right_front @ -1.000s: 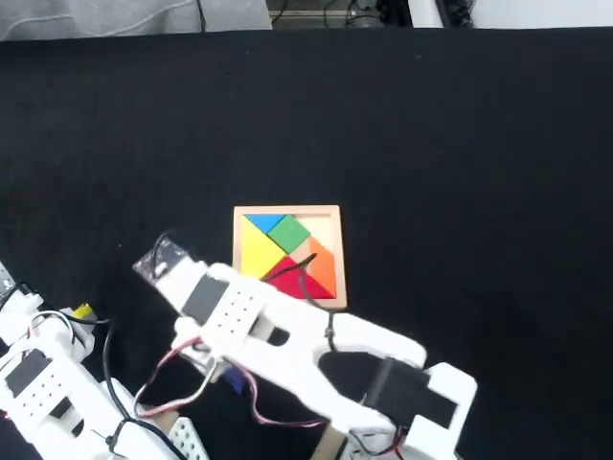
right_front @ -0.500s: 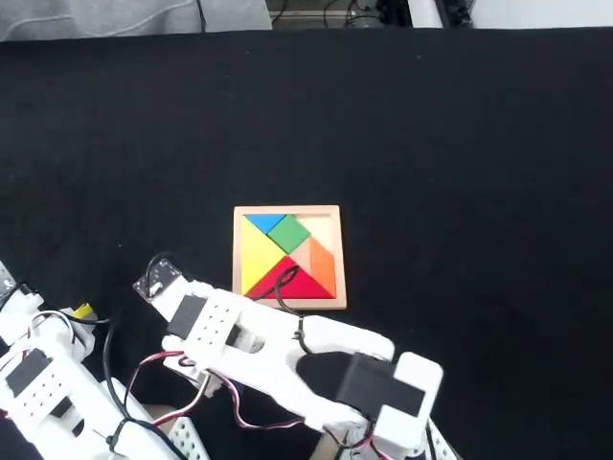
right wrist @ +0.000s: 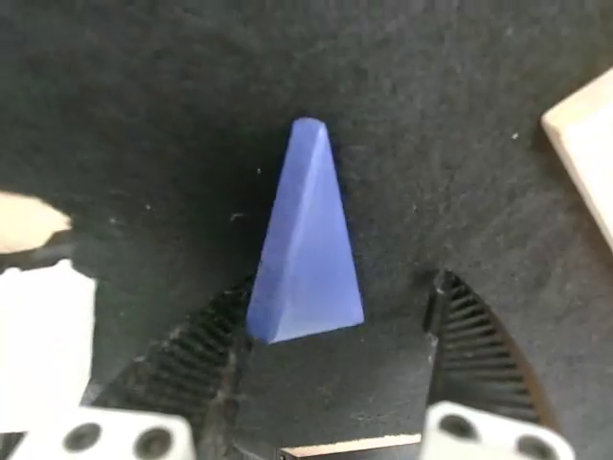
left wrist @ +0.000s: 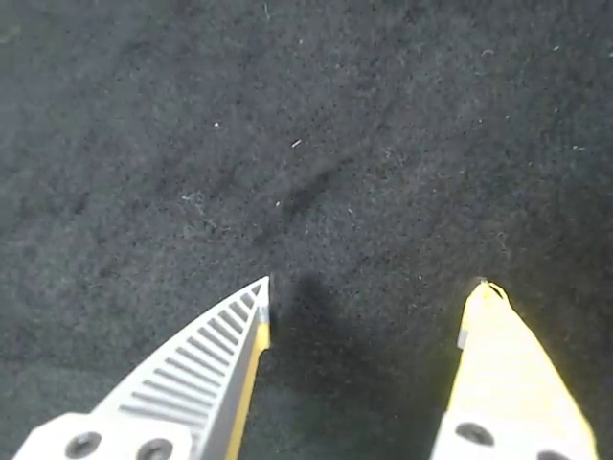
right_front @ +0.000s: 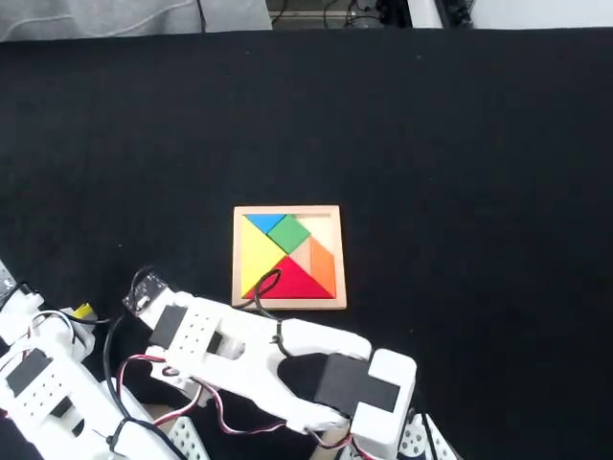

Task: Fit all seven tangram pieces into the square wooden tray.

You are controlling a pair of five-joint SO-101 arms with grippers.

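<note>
Now, nearest the table's edge, the left gripper (left wrist: pixel 374 287) hangs with jaws spread over bare black cloth (left wrist: pixel 316 115). Beside it, the right arm (right_front: pixel 249 350) has drawn back off the wooden tray (right_front: pixel 287 209) within the last second. The right gripper (right wrist: pixel 340 297) stands open astride the blue triangle (right wrist: pixel 306 240), which lies unpinched on the cloth near a tray corner. Beyond, the uncovered tray shows a pale central patch, probably the slot left for this piece.

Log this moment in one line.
right gripper open around blue triangle | left gripper open, empty | tray not full
</note>
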